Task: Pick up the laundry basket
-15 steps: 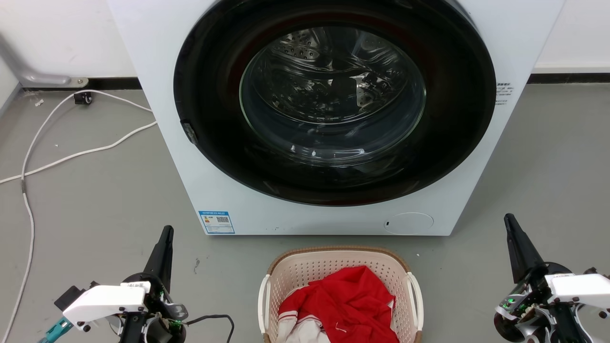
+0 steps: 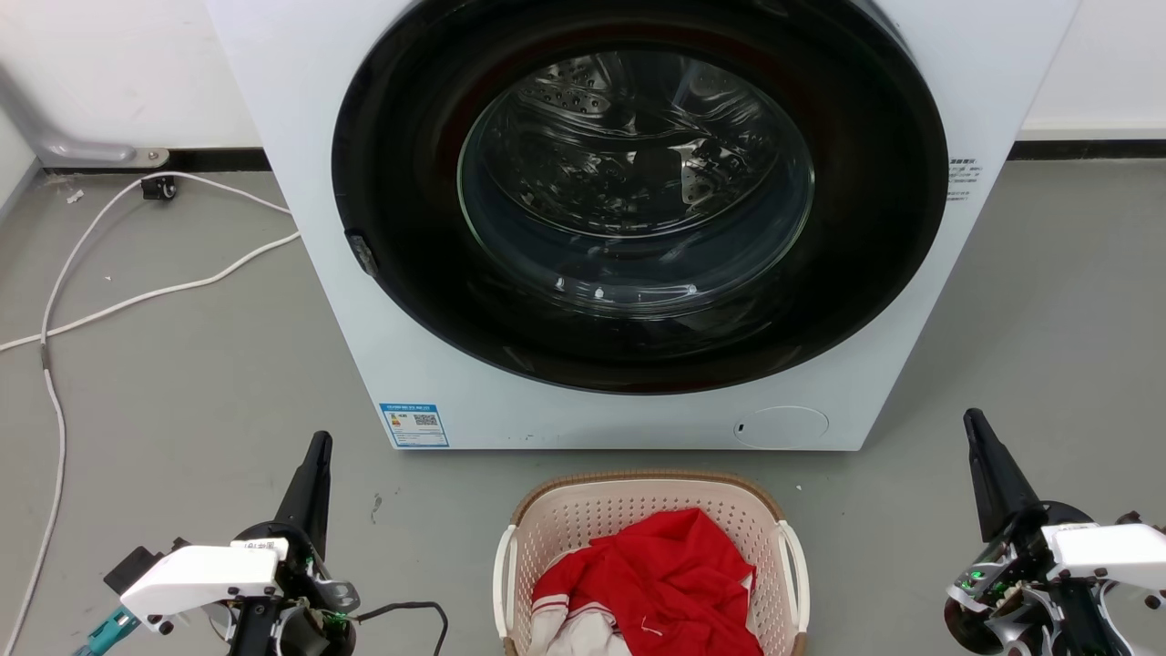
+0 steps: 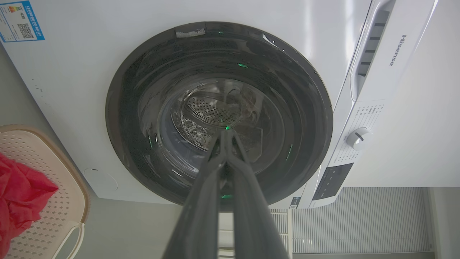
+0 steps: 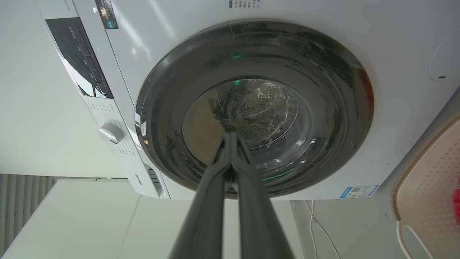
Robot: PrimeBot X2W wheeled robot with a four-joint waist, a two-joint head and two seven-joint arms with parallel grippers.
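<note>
**Basket on the floor between two closed grippers**

The white washer (image 2: 583, 419) takes up most of the head view, its round dark door (image 2: 638, 200) shut and the steel drum visible through the glass. It stands on a grey floor (image 2: 182, 392).

Just in front of the washer, at the bottom middle of the head view, the basket (image 2: 592, 515) sits upright on the floor. It does not touch the machine; a narrow strip of floor separates them. It has cream perforated walls, a brown rim and a white handle on each side (image 2: 504, 569). A crumpled red cloth (image 2: 665, 574) lies inside it.

The basket lies between the two arms, well apart from both. The left gripper (image 2: 319, 446) stands off to the basket's left and the right gripper (image 2: 976, 433) off to its right, both pointing toward the washer rather than at the basket. Neither touches the handles or the rim.

In the left wrist view the left gripper (image 3: 225, 136) has its fingers pressed together at the tips with nothing between them, and the basket (image 3: 54, 201) sits at the lower left edge. The right wrist view matches: the right gripper (image 4: 230, 137) is clenched and empty, with the basket (image 4: 431, 187) at the lower right edge.

A white cable (image 2: 137, 296) trails over the floor left of the washer.
</note>
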